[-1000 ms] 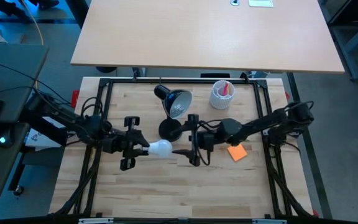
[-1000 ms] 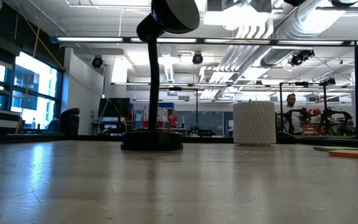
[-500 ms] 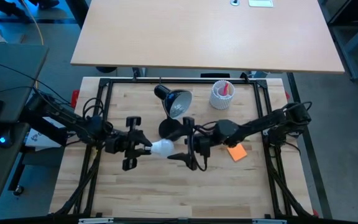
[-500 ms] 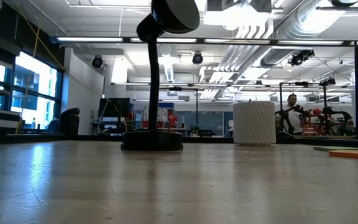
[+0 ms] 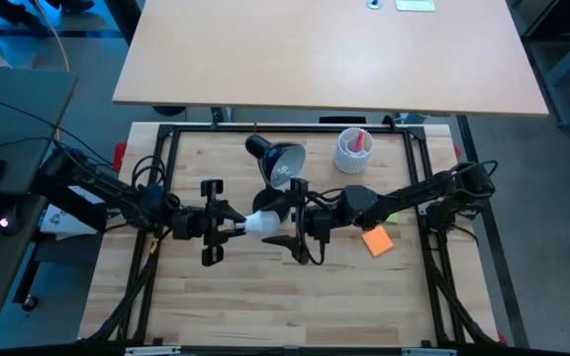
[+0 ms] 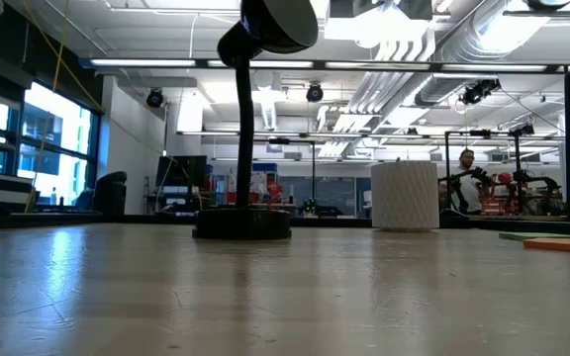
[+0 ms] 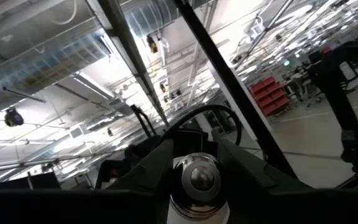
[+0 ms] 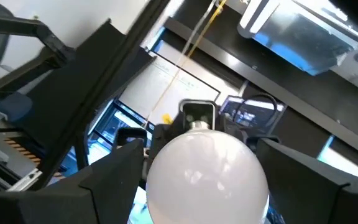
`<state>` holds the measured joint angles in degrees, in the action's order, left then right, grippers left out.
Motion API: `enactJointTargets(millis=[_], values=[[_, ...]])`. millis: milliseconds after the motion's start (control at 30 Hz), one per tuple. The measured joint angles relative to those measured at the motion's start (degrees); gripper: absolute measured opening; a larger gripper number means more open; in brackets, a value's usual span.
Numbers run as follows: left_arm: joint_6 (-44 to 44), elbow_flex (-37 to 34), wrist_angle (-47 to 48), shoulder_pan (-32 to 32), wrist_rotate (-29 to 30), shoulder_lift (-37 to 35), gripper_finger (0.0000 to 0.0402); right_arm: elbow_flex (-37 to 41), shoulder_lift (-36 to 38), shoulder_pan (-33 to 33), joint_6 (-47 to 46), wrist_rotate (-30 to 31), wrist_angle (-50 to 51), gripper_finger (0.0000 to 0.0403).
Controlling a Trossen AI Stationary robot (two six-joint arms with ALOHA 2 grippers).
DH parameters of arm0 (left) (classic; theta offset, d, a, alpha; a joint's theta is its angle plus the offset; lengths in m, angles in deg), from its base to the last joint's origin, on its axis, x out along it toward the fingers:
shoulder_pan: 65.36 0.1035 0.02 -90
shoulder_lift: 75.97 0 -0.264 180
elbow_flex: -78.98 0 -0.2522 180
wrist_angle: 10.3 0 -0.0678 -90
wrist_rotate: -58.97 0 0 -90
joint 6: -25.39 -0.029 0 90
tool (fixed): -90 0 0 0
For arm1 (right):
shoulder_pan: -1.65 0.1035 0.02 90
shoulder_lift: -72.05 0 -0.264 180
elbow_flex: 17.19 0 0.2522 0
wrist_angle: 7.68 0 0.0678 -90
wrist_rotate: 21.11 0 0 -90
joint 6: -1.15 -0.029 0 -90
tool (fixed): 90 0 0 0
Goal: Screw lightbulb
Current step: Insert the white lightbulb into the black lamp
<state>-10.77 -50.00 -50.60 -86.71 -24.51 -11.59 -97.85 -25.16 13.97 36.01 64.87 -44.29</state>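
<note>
Both arms are showing as dark, matte black segmented limbs with black cables looping alongside their joints. The left pincer (image 5: 228, 223) and right pincer (image 5: 290, 221) are each carrying two flat black fingers (image 7: 152, 171) on a crossbar.

The high view is looking straight down on the table (image 5: 265, 307), taking in the whole black desk lamp (image 5: 275, 168). The low view is sitting at table-top level, facing that lamp (image 6: 250, 119) and the room behind. Both wrist cameras are pointing close at one lightbulb (image 7: 194, 186) beside the lamp, from opposite ends, its globe (image 8: 207, 177) filling the right one.
</note>
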Motion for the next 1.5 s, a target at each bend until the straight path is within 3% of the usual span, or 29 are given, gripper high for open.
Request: enactJointTargets(millis=[267,433,600,867,1000,1167,1300,1500], values=[[-0.4,0.0,-0.2,0.0,0.0,0.0,0.0107,0.0,0.0,0.0,-0.3,0.7,1.2,0.0271],[-0.6,0.0,-1.2,0.0,0.7,0.0,0.0107,0.0,0.1,0.1,1.0,6.7,1.8,0.0271],[-1.2,0.0,-1.6,0.0,0.9,-0.3,0.0108,0.0,1.2,0.1,1.1,7.3,3.3,0.0273],[-1.7,0.1,-2.1,-0.9,0.0,-1.2,0.0105,0.1,5.4,-0.4,-1.6,9.7,15.5,0.0273],[-3.5,0.1,-3.5,-2.0,-0.6,-1.7,0.0106,0.1,5.3,-2.4,-4.6,8.1,16.6,0.0273],[-3.4,0.1,-3.4,-2.3,-3.6,-1.8,0.0105,0.2,1.7,-3.9,-6.5,0.4,7.7,0.0273],[-3.4,0.2,-4.0,-2.3,-3.8,-1.9,0.0106,0.2,-0.8,-3.2,-6.1,-1.8,-1.1,0.0273],[-4.5,0.1,-4.2,-2.3,-3.5,-1.8,0.0106,-0.7,-2.4,-3.2,-6.4,-3.6,-3.4,0.0274]])
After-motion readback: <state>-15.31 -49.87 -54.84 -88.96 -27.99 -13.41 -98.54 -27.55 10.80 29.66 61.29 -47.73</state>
